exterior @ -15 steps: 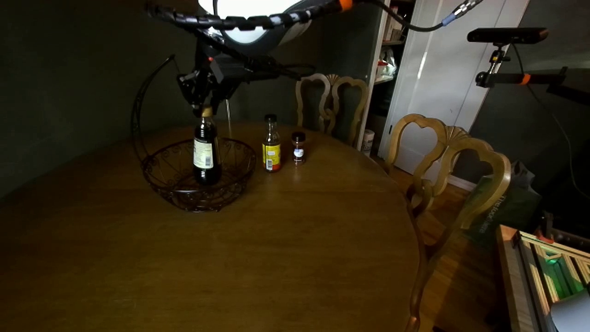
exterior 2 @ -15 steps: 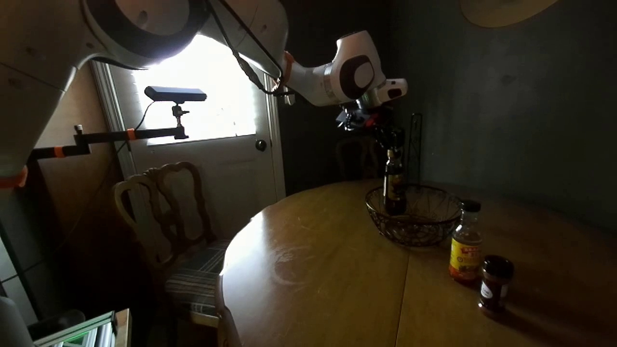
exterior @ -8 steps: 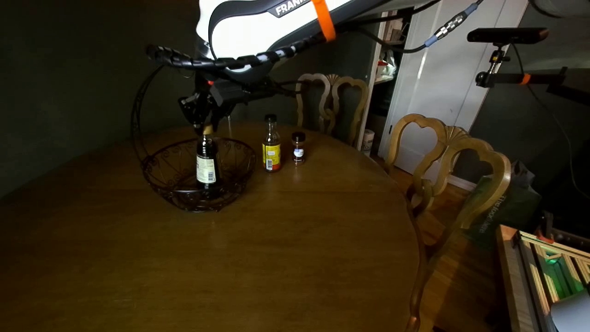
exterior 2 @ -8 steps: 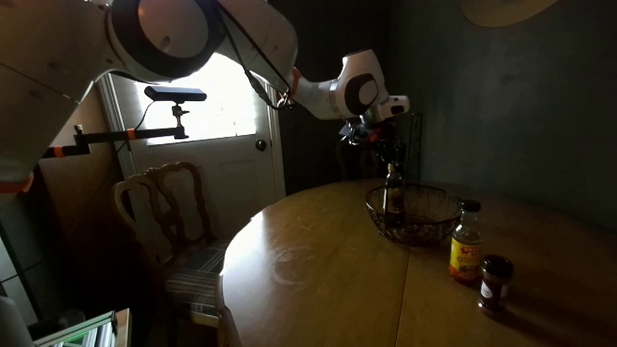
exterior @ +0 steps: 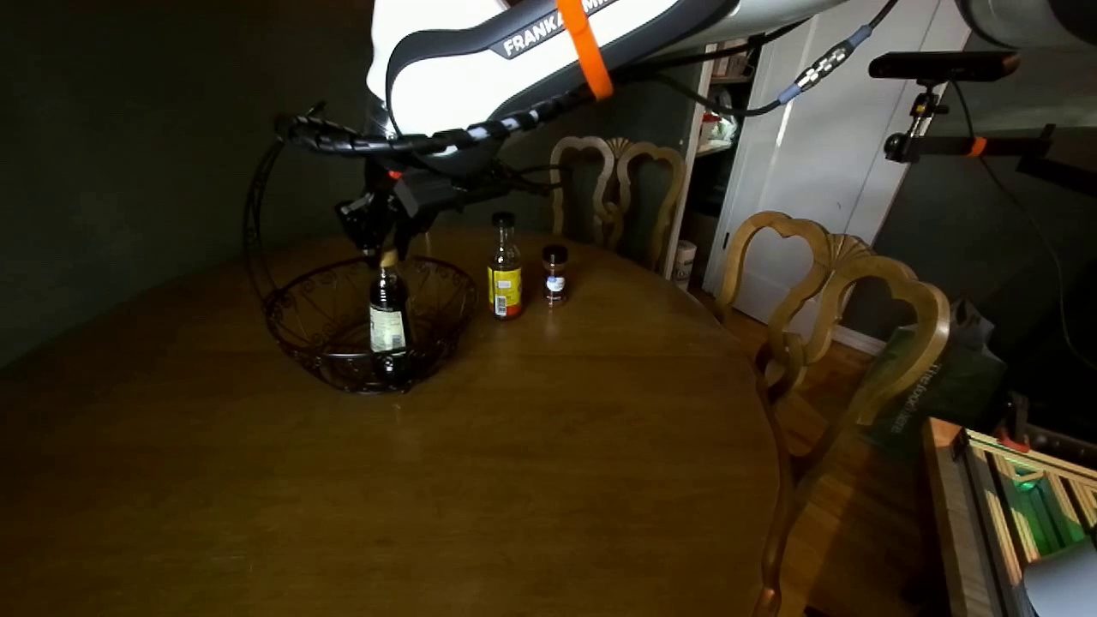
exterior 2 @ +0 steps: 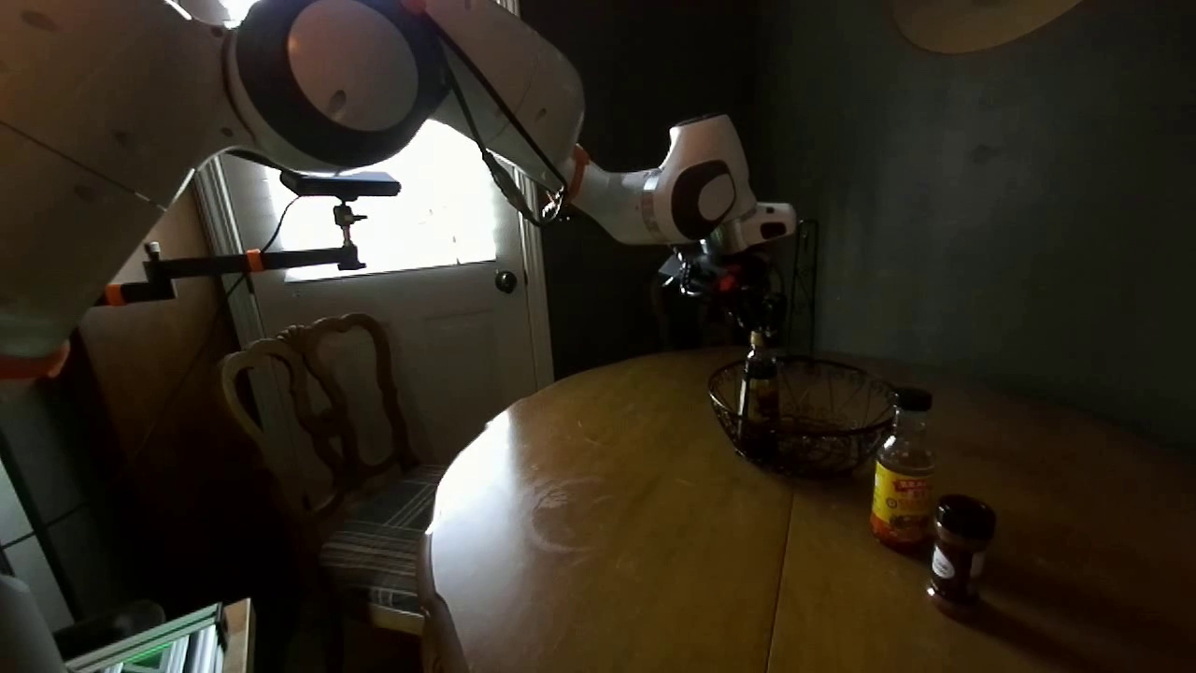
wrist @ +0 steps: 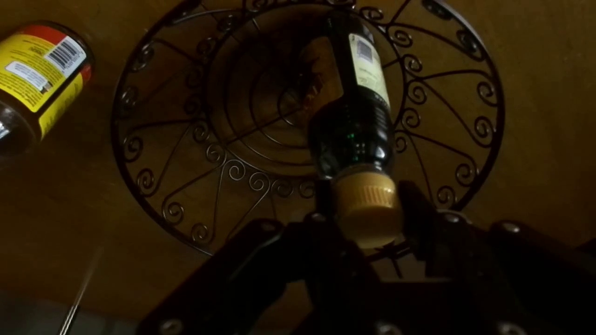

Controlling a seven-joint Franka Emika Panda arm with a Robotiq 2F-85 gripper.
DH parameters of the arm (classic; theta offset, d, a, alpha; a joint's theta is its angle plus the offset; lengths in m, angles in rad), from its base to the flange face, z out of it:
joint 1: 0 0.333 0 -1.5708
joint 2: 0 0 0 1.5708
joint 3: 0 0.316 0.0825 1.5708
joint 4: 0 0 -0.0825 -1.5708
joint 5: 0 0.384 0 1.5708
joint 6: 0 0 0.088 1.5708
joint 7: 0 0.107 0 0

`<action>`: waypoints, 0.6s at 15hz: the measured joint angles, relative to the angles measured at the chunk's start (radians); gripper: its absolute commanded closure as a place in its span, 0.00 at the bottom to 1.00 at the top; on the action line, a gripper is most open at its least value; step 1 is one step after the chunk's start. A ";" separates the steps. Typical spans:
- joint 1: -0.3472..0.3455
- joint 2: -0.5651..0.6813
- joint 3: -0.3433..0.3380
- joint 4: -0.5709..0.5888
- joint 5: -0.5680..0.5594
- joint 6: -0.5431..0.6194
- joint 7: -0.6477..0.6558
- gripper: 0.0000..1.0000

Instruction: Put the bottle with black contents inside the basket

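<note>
The bottle with black contents [exterior: 387, 330] stands within the round dark wire basket [exterior: 360, 377], its lower part below the rim. It leans slightly. It also shows in an exterior view [exterior 2: 761, 388] inside the basket [exterior 2: 808, 460]. In the wrist view, the bottle [wrist: 351, 125] points its tan cap toward my gripper [wrist: 366, 197], whose fingers are shut on the cap's two sides. My gripper [exterior: 386, 255] is above the basket, near its arched handle [exterior: 252, 206]. Whether the bottle's base touches the basket's floor I cannot tell.
A yellow-labelled bottle [exterior: 506, 287] stands close beside the basket, with a small dark bottle [exterior: 555, 276] beyond it. Both show in an exterior view [exterior 2: 902, 491], the small one [exterior 2: 961, 551] nearer. Wooden chairs [exterior: 827, 291] stand round the table [exterior: 514, 480].
My gripper and the bottle have moved down together, so the bottle sits deeper in the basket. It leans a little more now. The basket and other bottles have not moved.
</note>
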 measured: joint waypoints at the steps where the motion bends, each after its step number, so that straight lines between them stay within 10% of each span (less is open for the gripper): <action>1: 0.000 0.003 0.000 0.008 0.002 0.000 -0.005 0.23; 4: 0.001 0.001 0.000 0.036 0.004 0.000 -0.013 0.01; 9: 0.014 -0.072 0.001 0.012 0.009 -0.100 -0.010 0.00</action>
